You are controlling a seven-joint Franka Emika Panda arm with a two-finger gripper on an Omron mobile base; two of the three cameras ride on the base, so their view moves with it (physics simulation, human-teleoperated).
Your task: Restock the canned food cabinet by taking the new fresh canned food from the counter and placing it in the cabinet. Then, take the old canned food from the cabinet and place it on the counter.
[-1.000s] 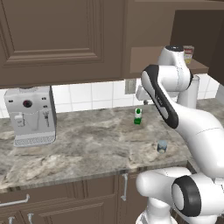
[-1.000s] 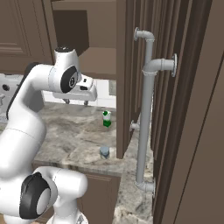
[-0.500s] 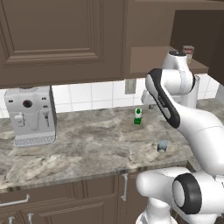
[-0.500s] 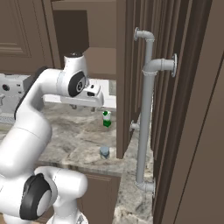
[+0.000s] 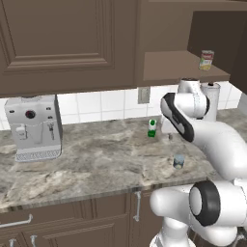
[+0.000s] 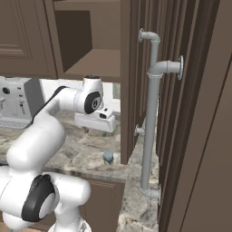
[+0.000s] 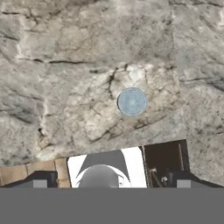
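Observation:
The new fresh canned food (image 7: 132, 101) is a squat silvery can standing upright on the counter (image 5: 96, 164) near its front edge (image 5: 179, 161) (image 6: 108, 157). My gripper (image 7: 111, 183) hangs well above it, pointing straight down, open and empty; the can sits a little ahead of the fingertips (image 7: 40, 180). The hand (image 6: 96, 121) hovers well below the cabinet (image 6: 97, 61). The old canned food (image 5: 207, 60), with its red and yellow label, stands upright on the cabinet's shelf (image 5: 178, 65) at the right.
A green-and-white bottle (image 5: 152, 128) stands by the tiled back wall. At the counter's left end sits a grey coffee machine (image 5: 34, 126). A tall brown panel with a metal pipe handle (image 6: 152, 113) rises close on the right.
The arm has come down from shelf height to over the counter, and the hand now points down. The jaws opened slightly wider.

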